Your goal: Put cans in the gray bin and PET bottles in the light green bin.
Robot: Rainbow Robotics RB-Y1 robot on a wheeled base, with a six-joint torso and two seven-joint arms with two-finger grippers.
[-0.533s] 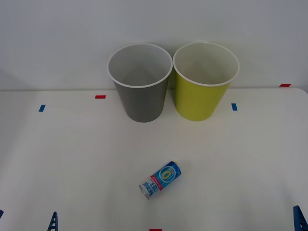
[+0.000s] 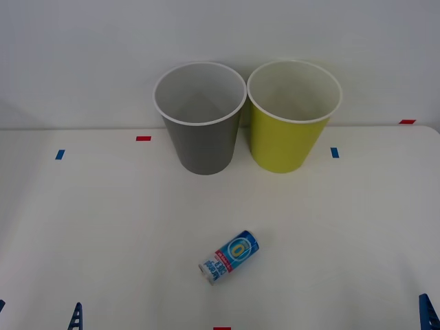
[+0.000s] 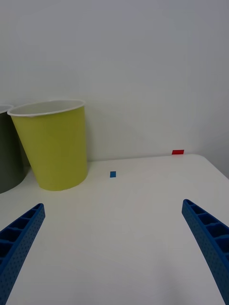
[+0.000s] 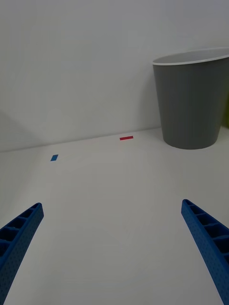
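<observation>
you see the can (image 2: 229, 257) lying on its side on the white desk (image 2: 103, 227), near the front edge and close to the middle, its silver end turned toward the near left and its blue end toward the far right. at the back of the desk stand the two bins, upright and just beside each other: the gray bin (image 2: 201, 141) on the left, the light green bin (image 2: 287, 137) on the right, both against the pale wall. the can lies well apart from both bins, out in front of the gap between them.

your left gripper (image 4: 112, 252) is held well above the left side of the desk, its blue ribbed fingers (image 4: 19, 238) spread wide apart with nothing between them, the gray bin ahead of it. your right gripper (image 3: 112, 252) is held well above the right side, fingers (image 3: 205, 238) likewise spread wide and holding nothing, the light green bin ahead of it. small red and blue tape marks dot the desk.
</observation>
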